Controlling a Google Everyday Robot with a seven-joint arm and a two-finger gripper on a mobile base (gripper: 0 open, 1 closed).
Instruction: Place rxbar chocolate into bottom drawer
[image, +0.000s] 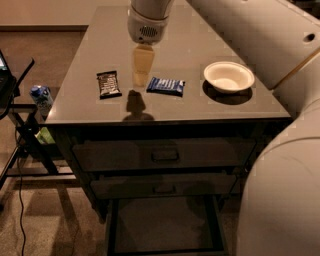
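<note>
1. The gripper (140, 80) hangs tip-down over the cabinet top (95, 45), below the arm's round pale wrist housing (146, 26). It shows as one pale slab, and I cannot tell whether it is open or closed. Nothing is seen in its grasp.
2. It sits between two bars lying on the top, in the gap that separates them, and its tip is above the surface. Its shadow (134, 109) falls on the surface just in front of it, toward the front edge.
3. The rxbar chocolate (108, 84) lies flat just to the camera-left of the gripper, dark wrapper up, its long side running roughly front to back. It is apart from the gripper.
4. A blue-wrapped bar (166, 86) lies flat just to the camera-right of the gripper, its long side running across.
5. A white bowl (229, 76) stands upright farther to camera-right, well apart from both bars.
6. Below the top, two shallow handled drawers (165, 155) are shut.
7. The bottom drawer (165, 222) is pulled out, its dark floor showing.
8. The robot's bulky pale arm (280, 165) fills the right edge of the view.
9. At far left, beside the cabinet, a blue-and-white can (41, 97) sits on a dark stand.
</note>
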